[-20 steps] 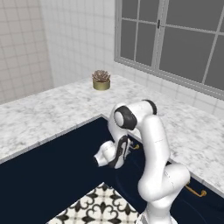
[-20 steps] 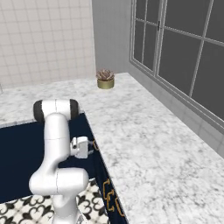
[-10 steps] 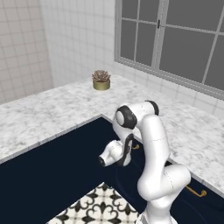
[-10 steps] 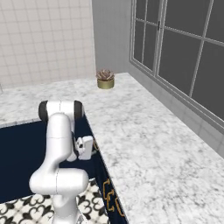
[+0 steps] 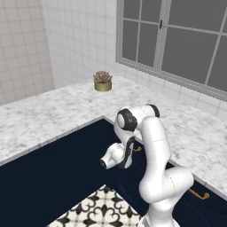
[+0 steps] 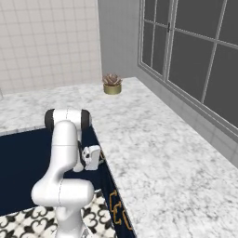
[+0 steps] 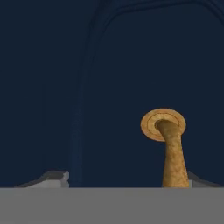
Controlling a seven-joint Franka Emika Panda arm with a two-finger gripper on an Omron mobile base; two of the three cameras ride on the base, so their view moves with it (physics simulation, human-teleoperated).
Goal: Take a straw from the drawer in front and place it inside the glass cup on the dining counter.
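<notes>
In the left base view, the white arm's gripper [image 5: 106, 163] hung low against the navy-blue drawer front [image 5: 66, 173], beside its small brass bar handle [image 5: 137, 149]. The hand view showed that handle [image 7: 168, 144] close ahead on the drawer; whether the jaws stood apart could not be told.

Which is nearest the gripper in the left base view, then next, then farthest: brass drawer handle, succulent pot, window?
From the gripper, low against the navy cabinet front:
1. Brass handle, just right of the hand on the drawer front.
2. Succulent pot, up and back on the marble worktop, near the corner.
3. Window, on the back wall, upper right.
</notes>
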